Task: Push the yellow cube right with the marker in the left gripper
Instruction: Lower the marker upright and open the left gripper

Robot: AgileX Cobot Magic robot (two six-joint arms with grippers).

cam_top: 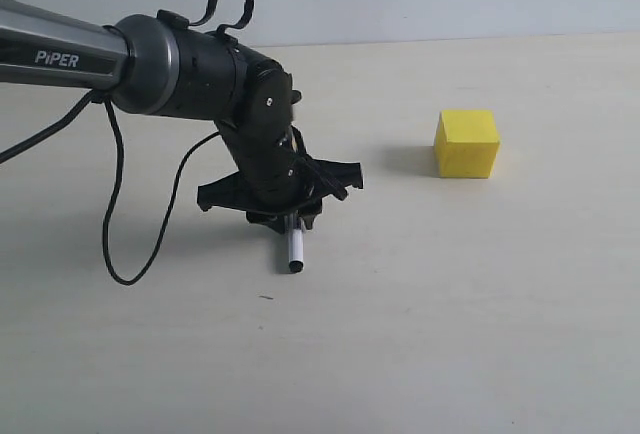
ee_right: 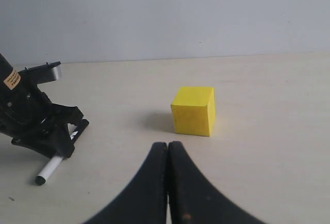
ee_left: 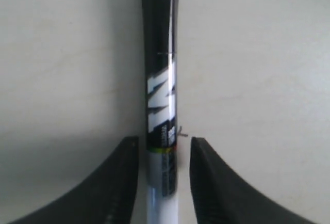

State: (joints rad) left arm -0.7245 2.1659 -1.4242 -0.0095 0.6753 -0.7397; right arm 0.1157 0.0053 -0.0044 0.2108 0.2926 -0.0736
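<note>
Right now my left gripper (cam_top: 290,220) hangs low over the tabletop (cam_top: 450,334), its jaws partly open around the marker (cam_top: 295,252), which lies on the surface. The cube (cam_top: 467,143) sits on the tabletop well apart from that gripper, off to its right in the exterior view. My right gripper (ee_right: 167,149) has its jaws pressed together, holding nothing, well away from the cube.
</note>
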